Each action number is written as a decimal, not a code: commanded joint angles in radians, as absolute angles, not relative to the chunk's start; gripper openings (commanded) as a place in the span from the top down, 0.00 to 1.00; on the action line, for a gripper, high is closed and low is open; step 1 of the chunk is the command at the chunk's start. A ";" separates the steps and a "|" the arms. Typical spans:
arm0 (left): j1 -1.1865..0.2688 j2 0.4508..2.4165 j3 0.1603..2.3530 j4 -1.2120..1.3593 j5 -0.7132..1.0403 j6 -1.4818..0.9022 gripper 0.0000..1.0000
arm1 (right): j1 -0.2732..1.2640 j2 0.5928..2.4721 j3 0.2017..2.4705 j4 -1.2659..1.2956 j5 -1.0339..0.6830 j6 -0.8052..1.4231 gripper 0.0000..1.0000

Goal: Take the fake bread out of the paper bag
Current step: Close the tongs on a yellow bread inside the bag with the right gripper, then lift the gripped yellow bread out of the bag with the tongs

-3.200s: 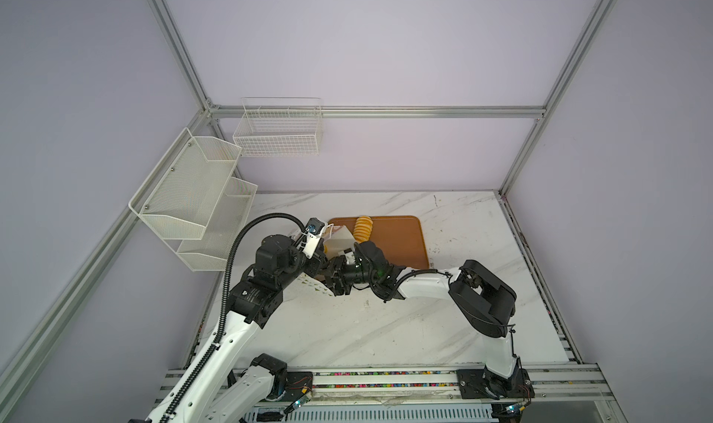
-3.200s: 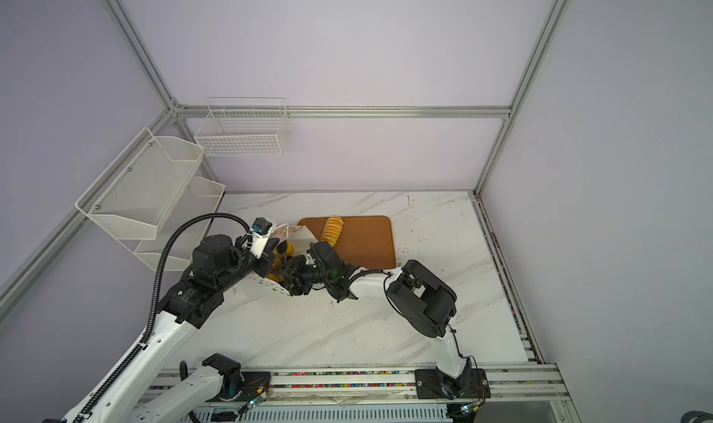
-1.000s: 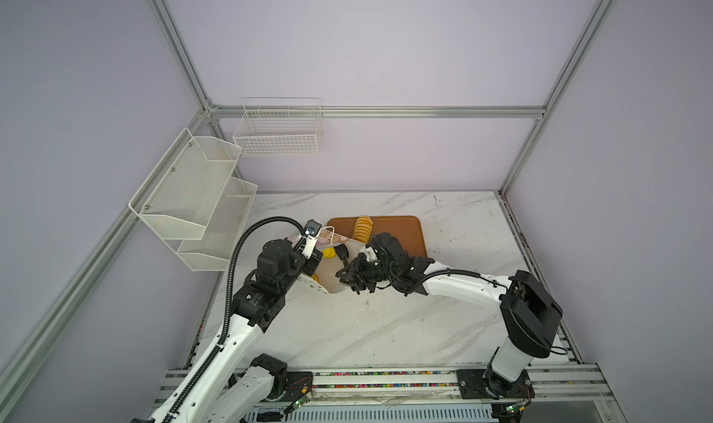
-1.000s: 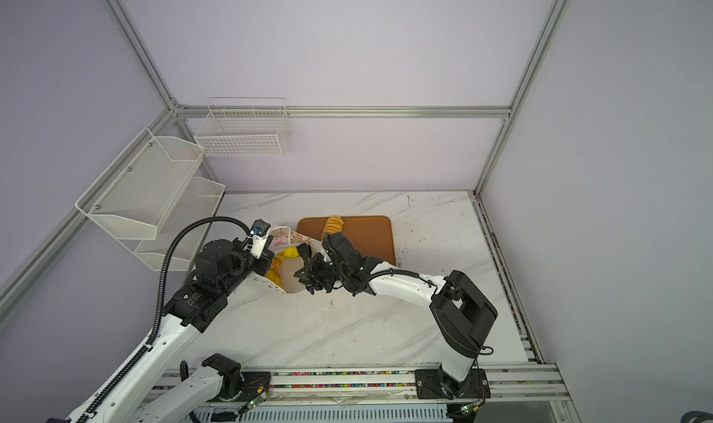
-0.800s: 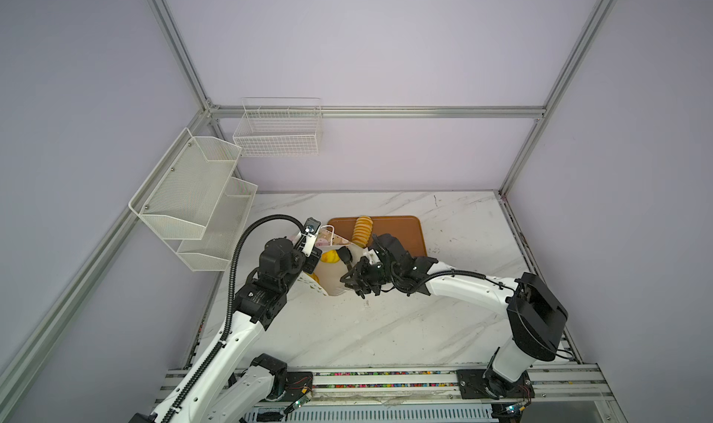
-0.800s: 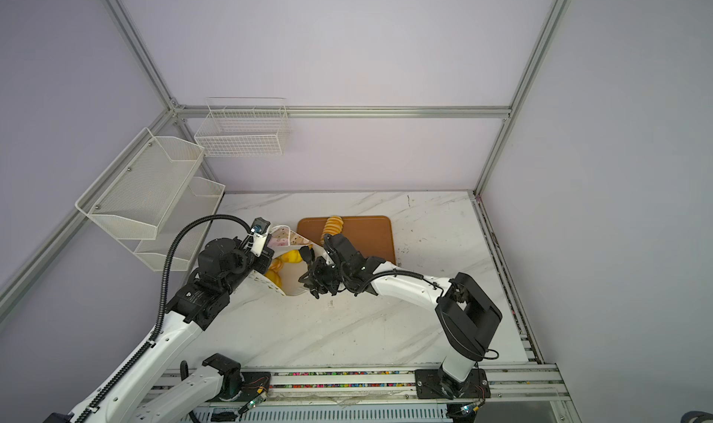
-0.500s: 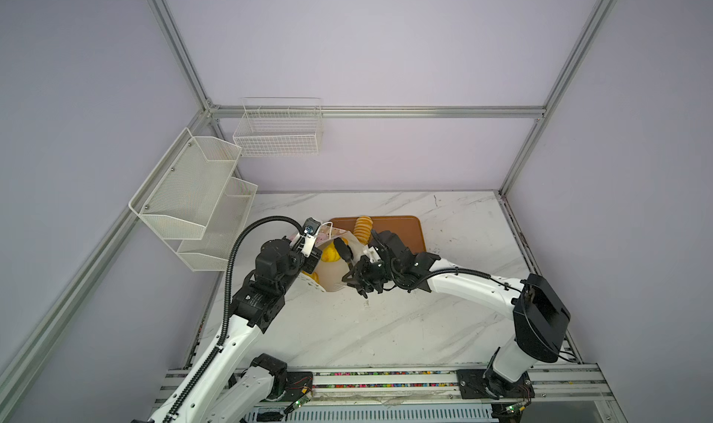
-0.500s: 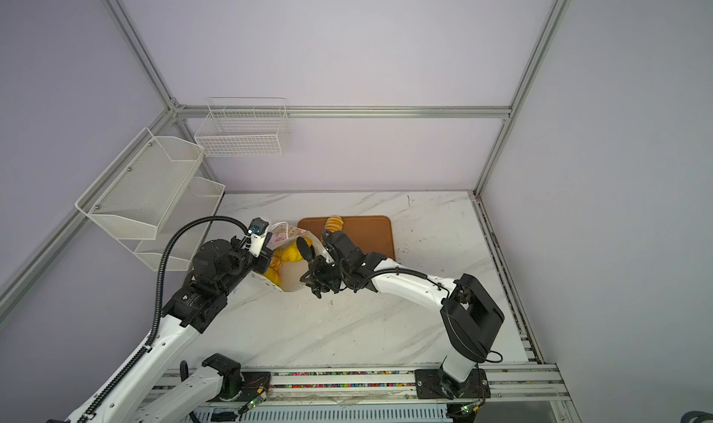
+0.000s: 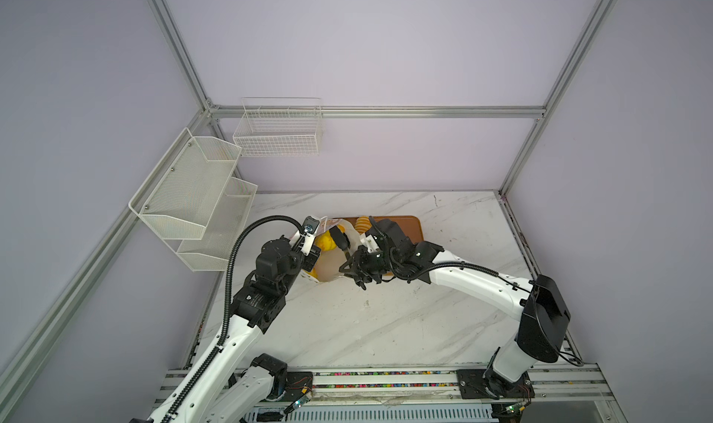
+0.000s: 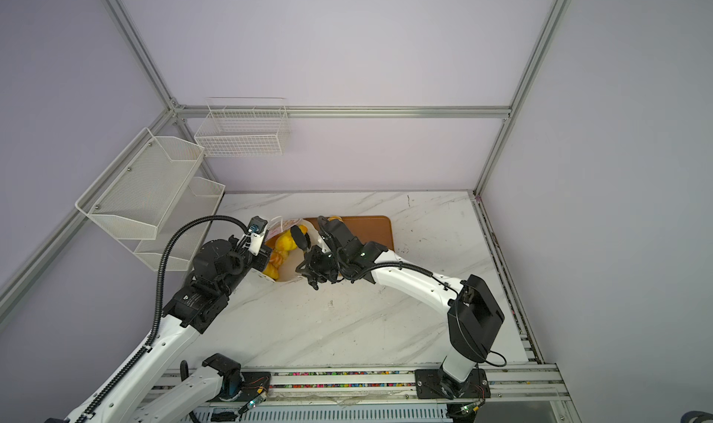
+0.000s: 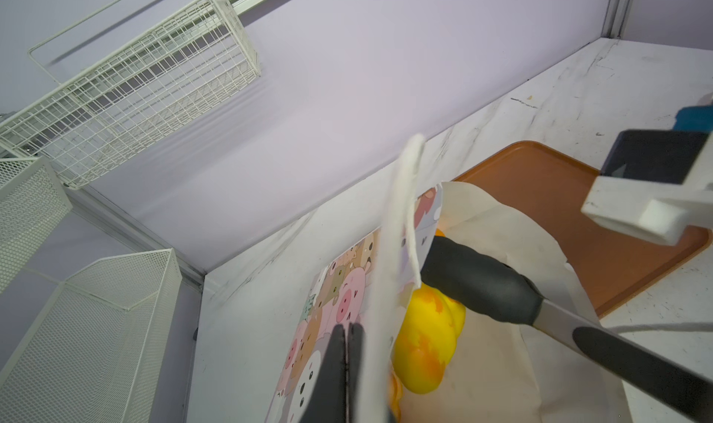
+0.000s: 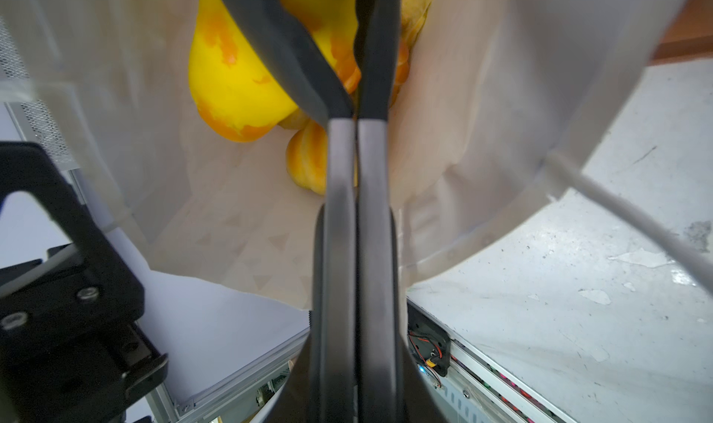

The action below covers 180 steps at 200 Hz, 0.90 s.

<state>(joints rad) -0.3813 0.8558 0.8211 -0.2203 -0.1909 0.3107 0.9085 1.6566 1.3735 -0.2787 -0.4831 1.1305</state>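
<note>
The paper bag (image 9: 328,272) (image 10: 287,274) lies tilted on the table with its mouth open toward the front. My left gripper (image 11: 348,336) (image 9: 312,255) is shut on the bag's printed wall (image 11: 339,293) at the rim. Several golden-yellow pieces of fake bread (image 9: 326,243) (image 10: 283,243) (image 11: 424,344) (image 12: 231,74) lie inside, with a ridged roll (image 12: 308,158) below them. My right gripper (image 12: 355,224) (image 9: 357,264) is shut on metal tongs (image 11: 482,282) (image 12: 347,112). The tongs' black tips reach into the bag, and yellow bread shows between them.
An orange-brown tray (image 9: 409,228) (image 10: 366,232) (image 11: 540,193) lies just behind the bag, with one ridged yellow roll (image 9: 362,224) on it. White wire baskets (image 9: 277,131) (image 11: 135,81) hang on the back and left walls. The marble table (image 9: 386,324) stretches to the front rail.
The right arm's elbow has swung out to the right. The tongs have drawn back and up toward the bag's mouth. The bag stands wider open, and more yellow bread shows.
</note>
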 commanded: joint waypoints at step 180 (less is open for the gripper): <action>-0.386 0.918 0.910 -0.219 -0.263 0.250 1.00 | 0.896 1.429 1.471 -0.400 -0.343 0.893 1.00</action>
